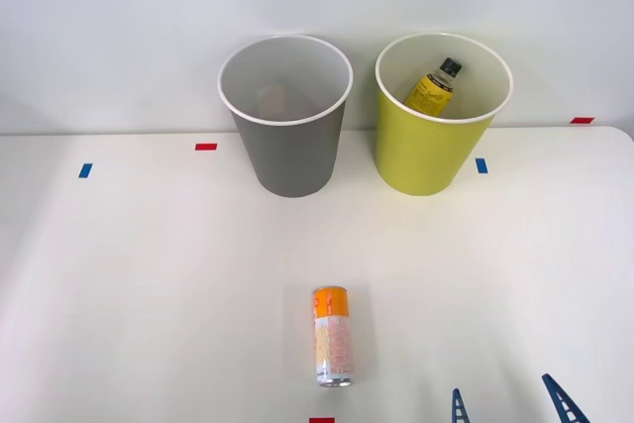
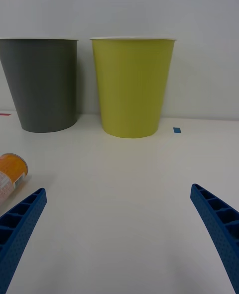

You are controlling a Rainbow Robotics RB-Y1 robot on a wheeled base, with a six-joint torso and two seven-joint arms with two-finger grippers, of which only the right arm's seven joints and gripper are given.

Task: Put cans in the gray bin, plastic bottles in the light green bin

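An orange-topped can (image 1: 333, 336) with a pale speckled body lies on its side on the white table, near the front centre. At the back stand the gray bin (image 1: 287, 151) and, to its right, the light green bin (image 1: 424, 151). A plastic bottle (image 1: 433, 88) with a yellow label and black cap leans inside the light green bin. Something faint and pale sits low inside the gray bin; I cannot tell what it is. My right gripper (image 1: 501, 385) is open and holds nothing, low over the table to the right of the can. The wrist view has the can (image 2: 10, 172) just beyond one blue finger (image 2: 20, 219).
Small red tape marks (image 1: 205, 147) and blue tape marks (image 1: 481, 165) are stuck on the table near the bins. A white wall rises right behind the bins. Open tabletop lies between the can and the bins.
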